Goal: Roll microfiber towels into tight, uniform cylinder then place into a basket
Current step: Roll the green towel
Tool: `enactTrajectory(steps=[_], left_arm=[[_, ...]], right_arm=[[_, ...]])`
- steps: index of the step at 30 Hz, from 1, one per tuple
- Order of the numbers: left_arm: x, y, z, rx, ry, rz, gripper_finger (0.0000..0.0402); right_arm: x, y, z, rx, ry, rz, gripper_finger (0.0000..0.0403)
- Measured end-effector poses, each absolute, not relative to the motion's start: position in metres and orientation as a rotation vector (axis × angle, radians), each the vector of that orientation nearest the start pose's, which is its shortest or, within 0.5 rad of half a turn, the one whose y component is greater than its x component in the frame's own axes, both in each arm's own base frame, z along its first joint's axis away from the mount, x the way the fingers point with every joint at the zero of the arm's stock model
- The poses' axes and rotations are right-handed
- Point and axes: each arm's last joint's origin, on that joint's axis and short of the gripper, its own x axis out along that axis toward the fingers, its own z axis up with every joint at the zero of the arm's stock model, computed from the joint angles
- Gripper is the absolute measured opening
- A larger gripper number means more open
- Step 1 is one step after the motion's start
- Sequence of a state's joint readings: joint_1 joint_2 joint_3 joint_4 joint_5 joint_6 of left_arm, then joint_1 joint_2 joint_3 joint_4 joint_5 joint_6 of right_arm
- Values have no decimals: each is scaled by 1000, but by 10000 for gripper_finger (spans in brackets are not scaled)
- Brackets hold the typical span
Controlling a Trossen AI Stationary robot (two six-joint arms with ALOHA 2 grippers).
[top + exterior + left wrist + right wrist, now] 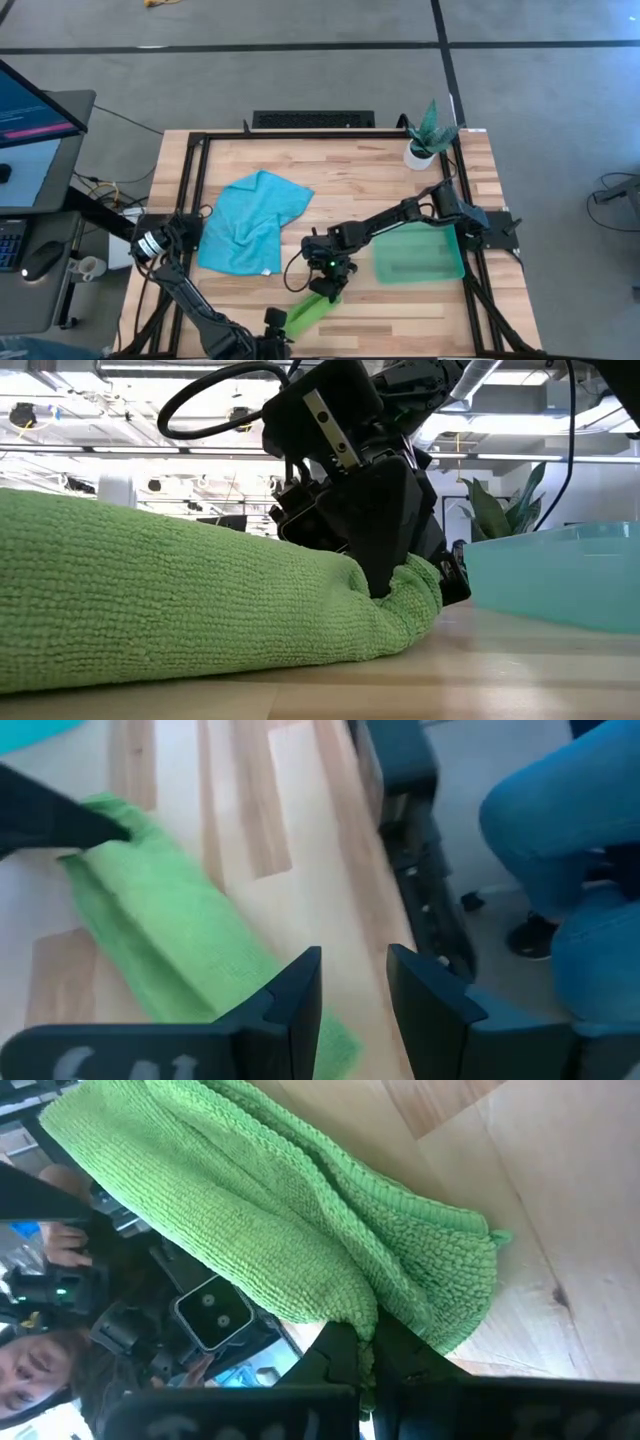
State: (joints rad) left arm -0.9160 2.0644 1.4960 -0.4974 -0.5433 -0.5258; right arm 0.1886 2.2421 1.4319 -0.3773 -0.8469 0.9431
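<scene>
The lime green microfiber towel point(316, 306) lies rolled into a thick roll on the wooden table, slanting near the front edge. My right gripper point(331, 287) is shut on the roll's far right end. My left gripper point(355, 988) stands open over the roll's near left end point(330, 1045), with bare table showing between its fingers. The turquoise towel point(250, 222) lies loosely spread on the table's left half. The translucent green basket point(420, 256) stands to the right of the roll. My right gripper pinches the green roll close to its far right end point(400, 1315) between its two fingers. The fingers point(385, 565) slant down from the table's far right side and dent the soft cloth. The roll rests along its length on the table.
A white pot with a plant point(424, 148) stands at the far right corner. A black frame point(195, 190) runs around the tabletop. A person in jeans point(560, 840) sits beyond the table's near edge. Bare wood lies between the turquoise towel and the basket.
</scene>
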Motion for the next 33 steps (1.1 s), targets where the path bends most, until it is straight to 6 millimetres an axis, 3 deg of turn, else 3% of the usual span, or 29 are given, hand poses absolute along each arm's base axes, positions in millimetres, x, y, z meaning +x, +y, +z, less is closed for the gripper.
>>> enactTrajectory(steps=[27,33], left_arm=[[278,-285,160,260,1079,133,109],[274,-266,139,214,1156,202,109]], right_arm=[[417,105,94,1146,1558,308,15],[415,111,93,1126,1564,312,18]])
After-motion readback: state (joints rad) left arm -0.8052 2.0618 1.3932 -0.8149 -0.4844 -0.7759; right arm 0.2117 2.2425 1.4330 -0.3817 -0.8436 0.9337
